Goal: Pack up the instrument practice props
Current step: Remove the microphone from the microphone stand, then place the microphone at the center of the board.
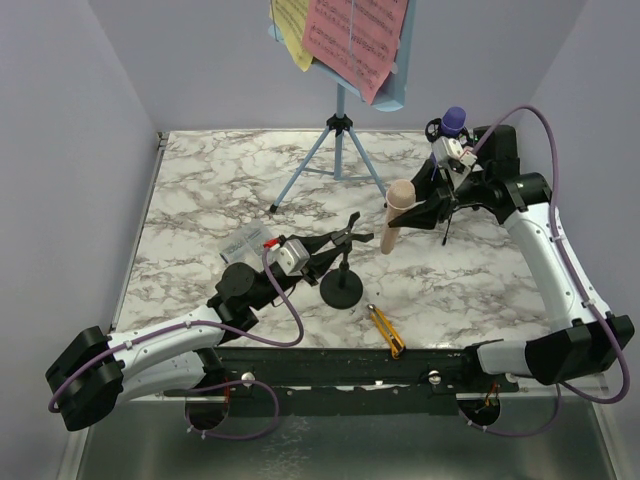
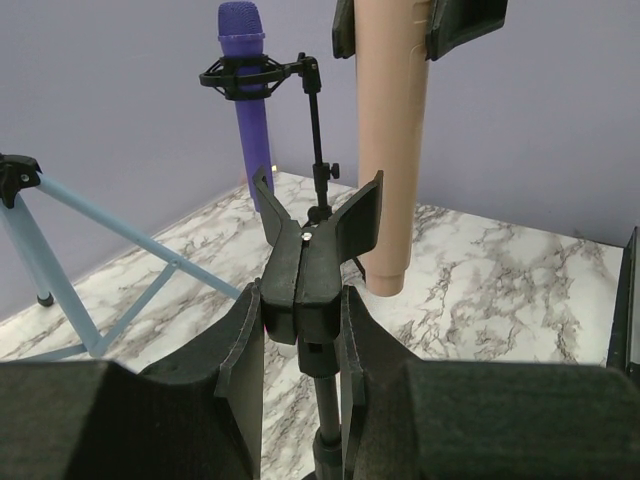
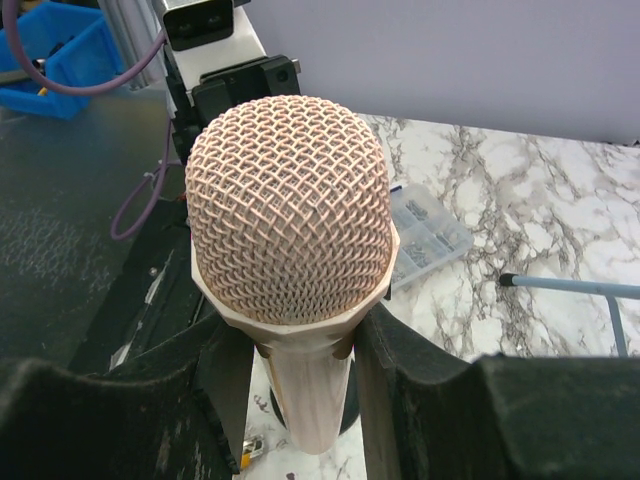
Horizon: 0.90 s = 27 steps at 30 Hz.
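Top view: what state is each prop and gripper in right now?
beige microphone: upright, out of any mount
right gripper: shut on beige microphone
empty mic mount: standing, clip vacant
left gripper: shut on empty mic mount
purple microphone: upright in second mic mount
music rack: standing on spread tripod
pink page, yellow page: on music rack
utility knife: lying flat

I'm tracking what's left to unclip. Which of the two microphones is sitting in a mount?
The purple microphone, upright in its black mount at the back; the beige microphone is free of any mount, gripped by the right gripper.
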Tool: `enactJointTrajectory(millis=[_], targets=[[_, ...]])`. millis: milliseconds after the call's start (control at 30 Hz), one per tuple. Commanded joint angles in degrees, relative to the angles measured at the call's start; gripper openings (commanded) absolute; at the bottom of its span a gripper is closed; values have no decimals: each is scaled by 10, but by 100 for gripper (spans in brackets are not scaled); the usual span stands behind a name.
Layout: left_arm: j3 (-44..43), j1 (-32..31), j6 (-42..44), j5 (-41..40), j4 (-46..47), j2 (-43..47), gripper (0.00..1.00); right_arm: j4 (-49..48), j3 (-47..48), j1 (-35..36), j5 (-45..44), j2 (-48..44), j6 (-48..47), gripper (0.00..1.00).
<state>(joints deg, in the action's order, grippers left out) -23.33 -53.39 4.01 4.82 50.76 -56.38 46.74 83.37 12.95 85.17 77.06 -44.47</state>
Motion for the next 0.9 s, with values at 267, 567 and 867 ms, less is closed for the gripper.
enactJointTrajectory(millis=[267,567,867], targets=[[10,-1,-25,-12,5,12,56,-60,-50,-46,66,-41,56,9],[11,-1,-37,-13,3,28,87,-78,-66,-57,76,-50,71,9],[15,-1,-102,-43,-33,74,99,-94,-83,-67,86,-59,86,9]])
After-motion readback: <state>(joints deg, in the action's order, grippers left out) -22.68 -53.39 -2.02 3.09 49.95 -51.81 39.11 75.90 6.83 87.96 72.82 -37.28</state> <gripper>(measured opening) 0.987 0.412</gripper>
